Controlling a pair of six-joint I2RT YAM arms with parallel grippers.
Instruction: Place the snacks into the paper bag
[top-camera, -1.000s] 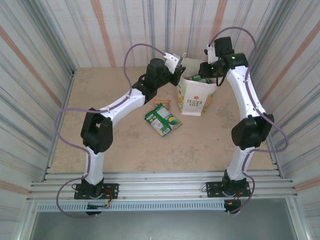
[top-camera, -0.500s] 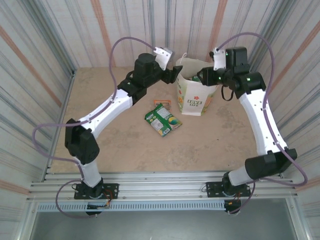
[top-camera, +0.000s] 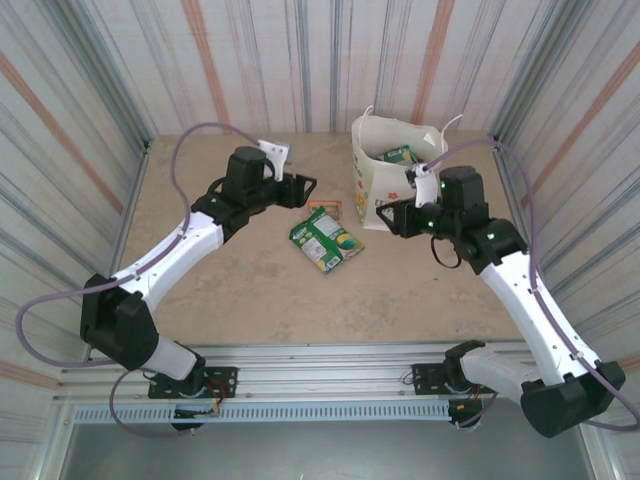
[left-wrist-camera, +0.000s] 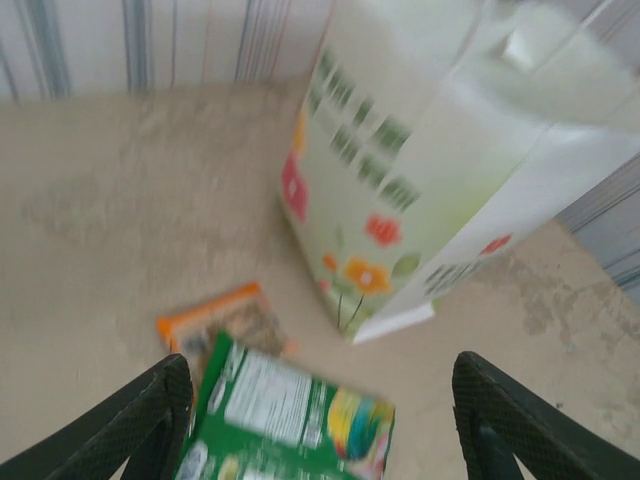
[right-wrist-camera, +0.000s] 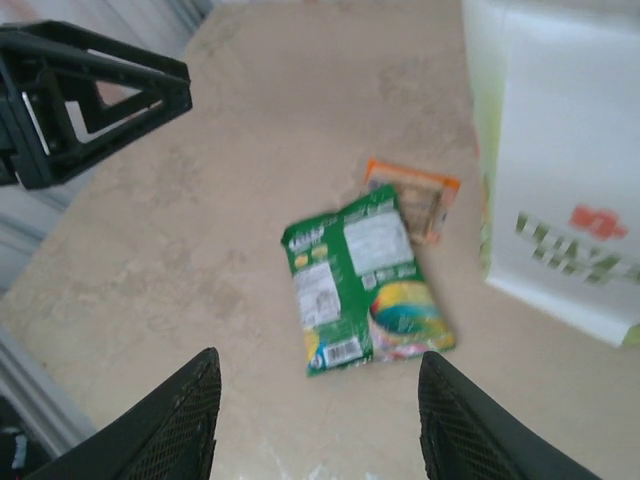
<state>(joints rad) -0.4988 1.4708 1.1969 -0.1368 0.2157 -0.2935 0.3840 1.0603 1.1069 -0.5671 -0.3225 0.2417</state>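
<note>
The paper bag (top-camera: 392, 190) is standing upright, mouth open for loading, and I am holding my left pincer (top-camera: 306, 192) and right pincer (top-camera: 385, 218) spread, empty, flanking the green packet (top-camera: 325, 240) lying beside it, overlapping the orange packet (top-camera: 322, 208).

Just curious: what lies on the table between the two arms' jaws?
A small flat orange packet, a green one overlapping it, in the top view.

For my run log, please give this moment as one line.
left gripper open, empty; right gripper open, empty; green glossy packet, small orange packet on table; cream paper bag upright
</note>
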